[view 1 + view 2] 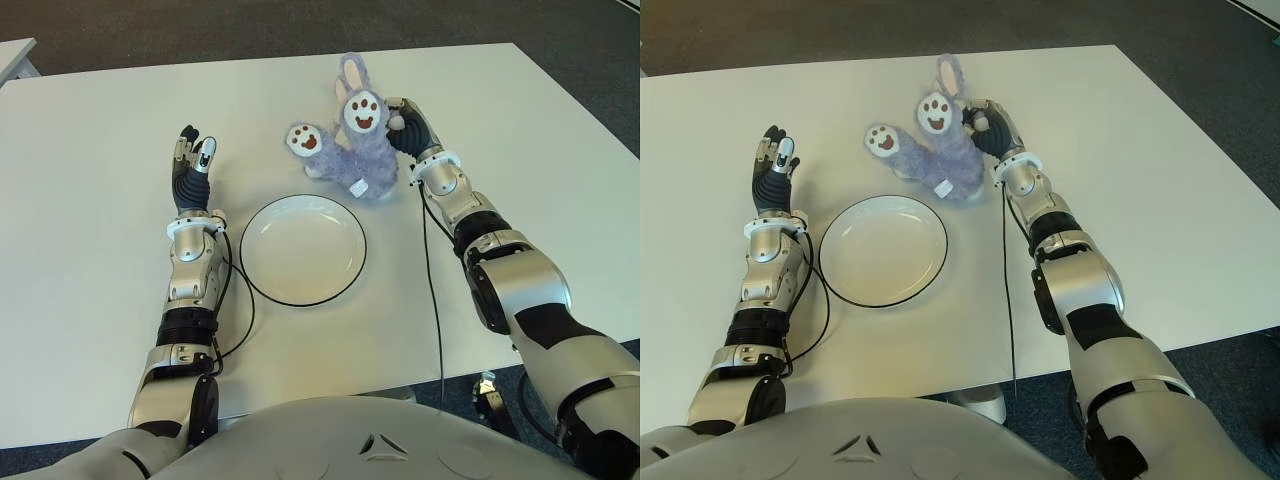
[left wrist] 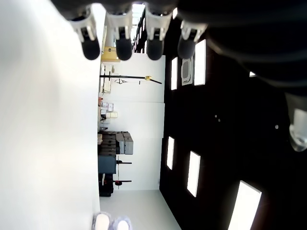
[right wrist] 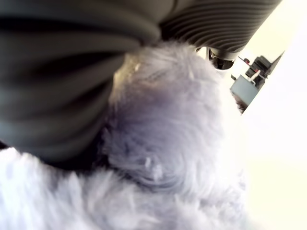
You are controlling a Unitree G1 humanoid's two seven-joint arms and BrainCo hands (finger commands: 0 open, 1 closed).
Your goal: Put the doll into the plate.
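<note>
Looking through the right wrist camera, you get mostly grey-lilac fur pressed against the dark ribbed fingers (image 3: 72, 86), a closeness the head cameras do not give you. From the head you see the right hand (image 1: 408, 128) reaching across the white table (image 1: 90, 200), fingers curled into the side of the doll (image 1: 352, 150). The doll is a fluffy purple rabbit with white paw pads turned up and a long ear behind; it sits on the table just beyond the white, dark-rimmed plate (image 1: 303, 249), not in it. Your left hand (image 1: 192, 165) shows left of the plate, fingers straight, side by side, holding nothing.
</note>
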